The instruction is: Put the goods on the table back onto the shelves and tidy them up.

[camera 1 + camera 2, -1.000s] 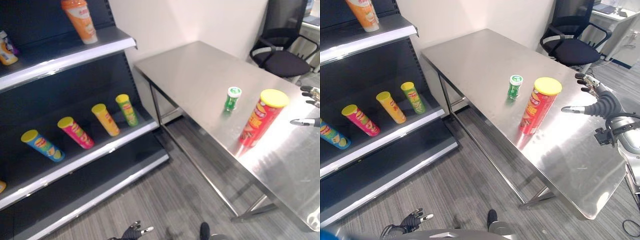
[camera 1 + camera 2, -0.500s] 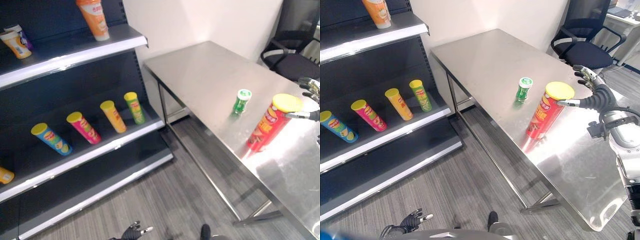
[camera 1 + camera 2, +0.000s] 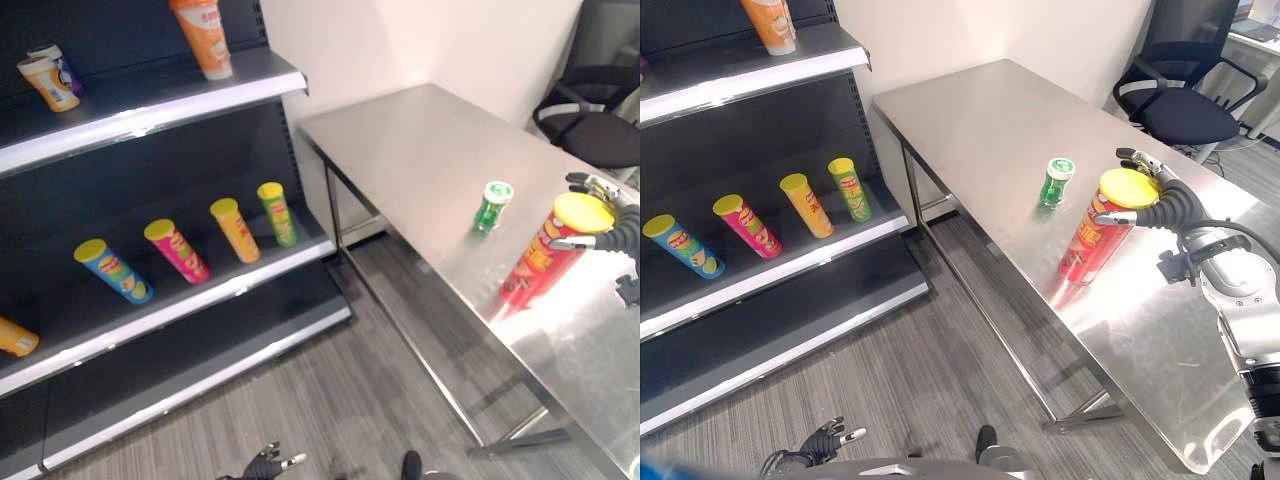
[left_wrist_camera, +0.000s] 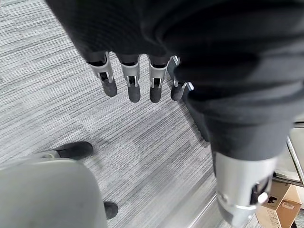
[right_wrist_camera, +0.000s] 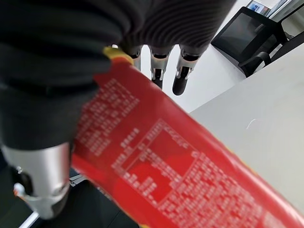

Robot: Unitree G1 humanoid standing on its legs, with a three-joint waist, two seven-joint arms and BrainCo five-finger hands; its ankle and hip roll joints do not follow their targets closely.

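Note:
A tall red can with a yellow lid stands upright on the steel table, with a small green bottle just behind it to the left. My right hand is at the can's top, fingers straight behind the lid and the thumb in front. In the right wrist view the red can lies between the thumb and the straight fingers. My left hand hangs low over the floor, fingers relaxed and holding nothing.
The dark shelf unit stands left of the table. Its lower shelf holds blue, pink, yellow and green cans standing upright. An orange cup stands on the upper shelf. A black office chair is beyond the table's far right.
The camera has shifted, sliding the scene rightward. My right hand has come in from the right to the red can, so its thumb and fingers now bracket the can's top.

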